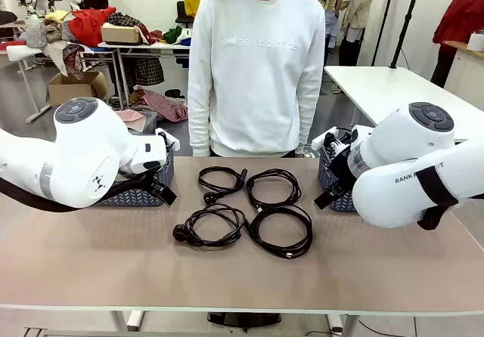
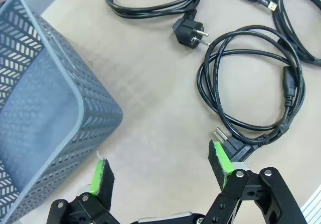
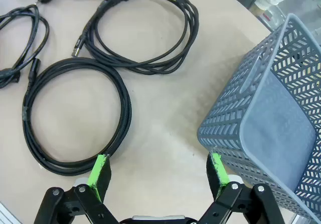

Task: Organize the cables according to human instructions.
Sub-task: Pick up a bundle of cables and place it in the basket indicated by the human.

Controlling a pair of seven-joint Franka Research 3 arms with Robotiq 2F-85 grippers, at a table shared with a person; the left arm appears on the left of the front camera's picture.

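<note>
Four black coiled cables lie mid-table: far left (image 1: 207, 198), far right (image 1: 272, 172), near left (image 1: 180, 233) and near right (image 1: 253, 231). My left gripper (image 1: 163, 193) hangs by the left basket. In the left wrist view it (image 2: 160, 171) stands open over bare table, with a plugged cable (image 2: 289, 86) just beyond its right pad (image 2: 219, 163) and another plug (image 2: 188, 32) farther off. My right gripper (image 1: 327, 195) is beside the right basket. It (image 3: 159, 173) is open, with a cable loop (image 3: 125, 106) by its left pad (image 3: 100, 171) and another coil (image 3: 145, 67) beyond. Nothing is held.
A blue-grey lattice basket (image 1: 144, 195) stands at the table's left and shows close in the left wrist view (image 2: 45, 113). A second basket (image 1: 342, 201) stands at the right (image 3: 266, 113). A person in a white sweatshirt (image 1: 257, 65) stands at the far edge.
</note>
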